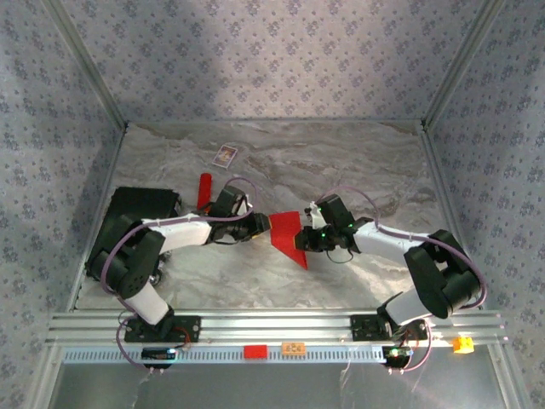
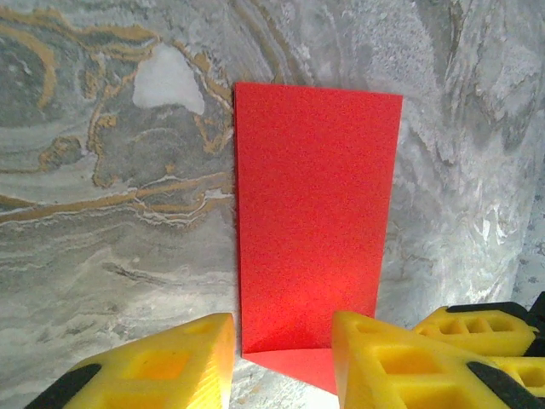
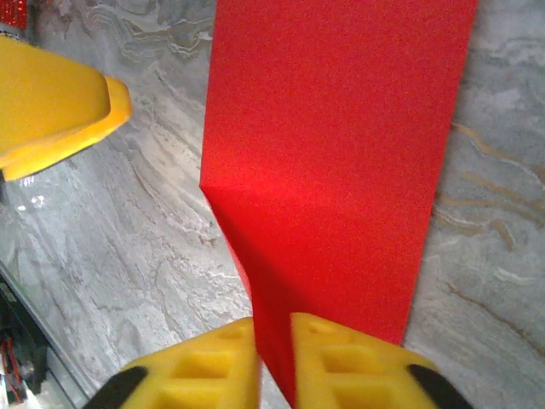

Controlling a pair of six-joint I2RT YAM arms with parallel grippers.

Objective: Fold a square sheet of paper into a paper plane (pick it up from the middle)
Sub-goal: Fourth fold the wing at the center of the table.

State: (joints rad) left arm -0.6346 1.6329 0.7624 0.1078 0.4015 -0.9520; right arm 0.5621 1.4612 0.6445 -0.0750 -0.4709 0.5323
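The marble table (image 1: 281,153) carries the square sheet of paper (image 1: 288,234) at its middle, folded narrow; the right gripper (image 3: 274,328) closes on the paper's right edge, not yet tight between its fingers; the left gripper (image 2: 281,332) stands parted astride the left end.
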